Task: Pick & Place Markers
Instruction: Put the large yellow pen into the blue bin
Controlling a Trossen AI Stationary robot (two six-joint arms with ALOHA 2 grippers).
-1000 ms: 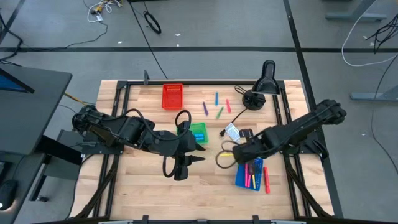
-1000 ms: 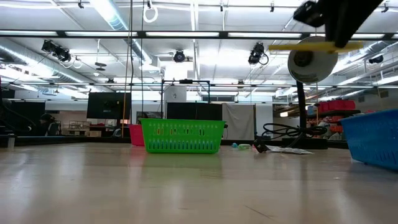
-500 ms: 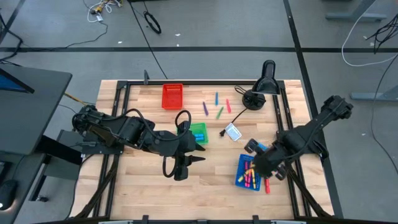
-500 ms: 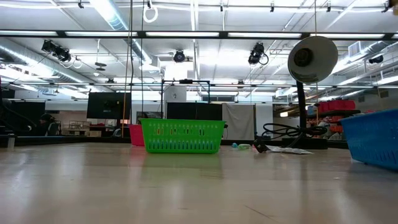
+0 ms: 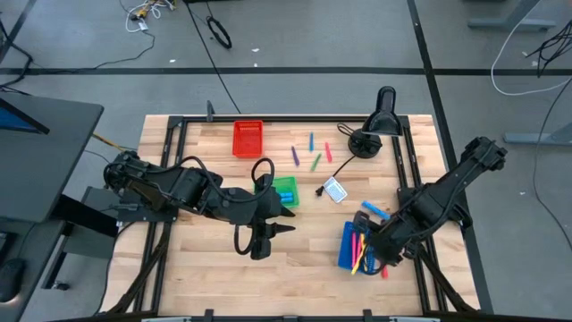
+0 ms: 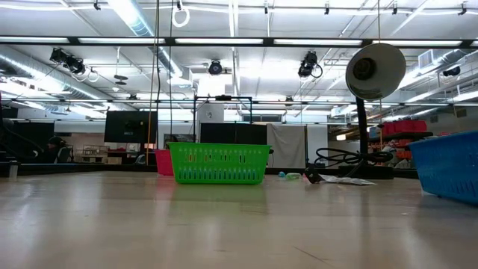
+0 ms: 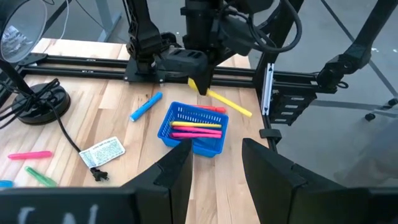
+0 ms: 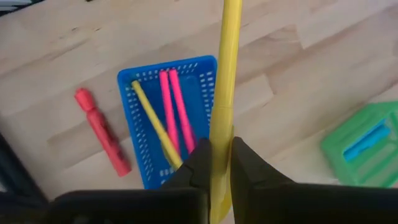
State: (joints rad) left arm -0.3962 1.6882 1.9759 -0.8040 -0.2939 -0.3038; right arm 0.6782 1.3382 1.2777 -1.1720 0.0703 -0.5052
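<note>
**Right gripper clamps a yellow marker over the blue tray**

The right gripper (image 5: 374, 253) hangs above the blue tray (image 5: 346, 244) at the table's (image 5: 206, 268) front right, its fingers (image 8: 244, 163) clenched on a yellow marker (image 8: 224, 99). In the right wrist view the marker runs up out of the pinch, and its lower end is cut off by the picture edge. From above, the arm covers much of the tray, so the count inside is unclear there; the right wrist view shows one yellow marker and two pink ones (image 8: 174, 109) lying in it. A red marker (image 8: 102, 134) lies on the wood just beside the tray, and a blue marker (image 5: 374, 211) lies near its far side.

The left gripper (image 5: 265, 234) waits near the table's middle front, next to the green tray (image 5: 285, 190), with its fingers (image 7: 177, 171) apart and nothing between them. Something blue lies in the green tray, partly hidden by the arm.

More markers (image 5: 310, 154) lie loose farther back, beside the red tray (image 5: 248, 137) and the lamp (image 5: 365, 141); their colours are hard to separate. A small white card (image 5: 334, 190) lies between them and the blue tray. The low view shows neither gripper.
</note>
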